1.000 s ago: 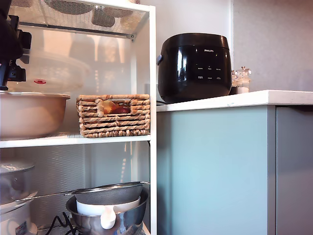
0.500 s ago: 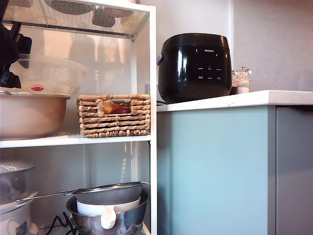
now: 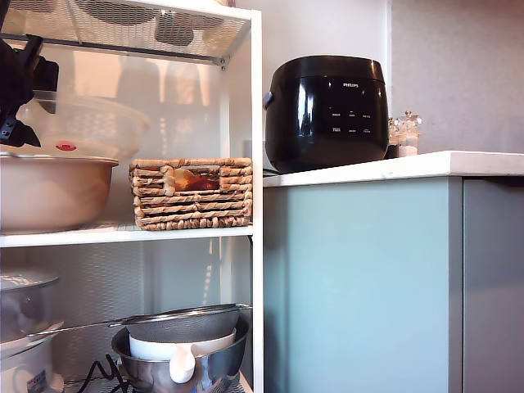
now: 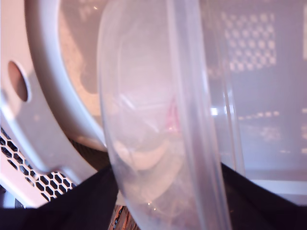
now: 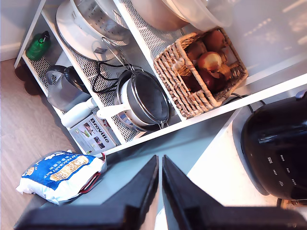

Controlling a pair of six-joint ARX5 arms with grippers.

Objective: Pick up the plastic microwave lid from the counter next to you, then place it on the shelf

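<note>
The plastic microwave lid (image 3: pixel 90 123) is a clear frosted dome with a small red part. It sits tilted on a beige bowl (image 3: pixel 49 192) on the shelf (image 3: pixel 255 123), on the middle board at the exterior view's left. My first gripper (image 3: pixel 16 98) is at that view's left edge, shut on the lid's rim. The first wrist view shows the lid (image 4: pixel 158 120) close up, with my first gripper (image 4: pixel 168 203) and its black fingers on either side of the rim. My second gripper (image 5: pixel 159 182) is shut and holds nothing. It hangs above the counter (image 5: pixel 211 172) and is out of the exterior view.
A wicker basket (image 3: pixel 191 192) of onions stands beside the bowl on the same board. A black cooker (image 3: pixel 326 110) and small jars (image 3: pixel 403 135) sit on the counter (image 3: pixel 393 168). A steel bowl with a mesh sieve (image 3: pixel 180 344) is on the lower board. A rice bag (image 5: pixel 60 175) lies on the floor.
The lid has come down a little onto the beige bowl, its red part now lower. My first gripper has shifted slightly at the exterior view's left edge.
</note>
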